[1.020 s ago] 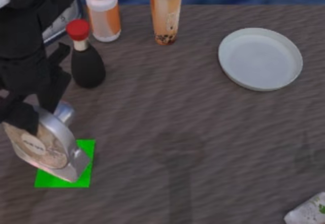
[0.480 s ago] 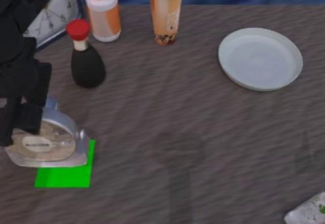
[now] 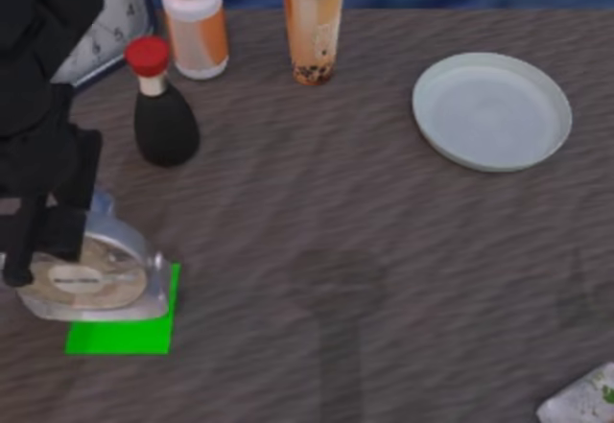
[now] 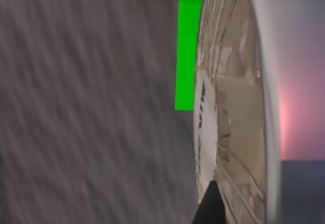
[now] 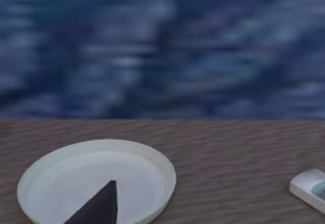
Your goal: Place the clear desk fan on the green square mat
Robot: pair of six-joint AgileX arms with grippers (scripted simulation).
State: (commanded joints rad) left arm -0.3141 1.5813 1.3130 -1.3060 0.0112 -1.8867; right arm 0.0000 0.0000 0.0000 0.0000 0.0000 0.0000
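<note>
**Fan over far part of mat, left gripper pinching it**

Far left of table: left gripper (image 3: 38, 250) is down low, fingers clamped on the clear desk fan (image 3: 91, 274), 1 dark finger on its left side, the other at its far rim. Fan lies grille-up, slightly tilted, covering the far part of the green square mat (image 3: 125, 332); only a strip of the mat shows bare on the near side. Judgement: fan is held this way so it can be set flat, but it sits off-centre, so a small shift toward the near edge looks needed before letting go. Can't tell if the fan's base touches the mat or hangs just above it.

Left wrist view: fan housing (image 4: 228, 112) fills the right part of the frame, mat (image 4: 185, 46) only a thin green band beside it, 1 fingertip (image 4: 208, 206) dark at the edge; the other finger is not visible.

Behind the arm, a clock (image 3: 110, 15) is mostly hidden. Next: soy sauce bottle (image 3: 161, 106), orange-capped bottle (image 3: 195, 20), milk tea cup (image 3: 313, 20), all well apart from the mat.

Right side: white plate (image 3: 492, 111), unused. A white object (image 3: 580, 399) is cut off at the near right corner, can't identify it.

Right arm is out of the top view; its wrist view shows the plate (image 5: 96, 181) and 1 dark fingertip (image 5: 99, 206), so spread or pressed together, can't tell.
</note>
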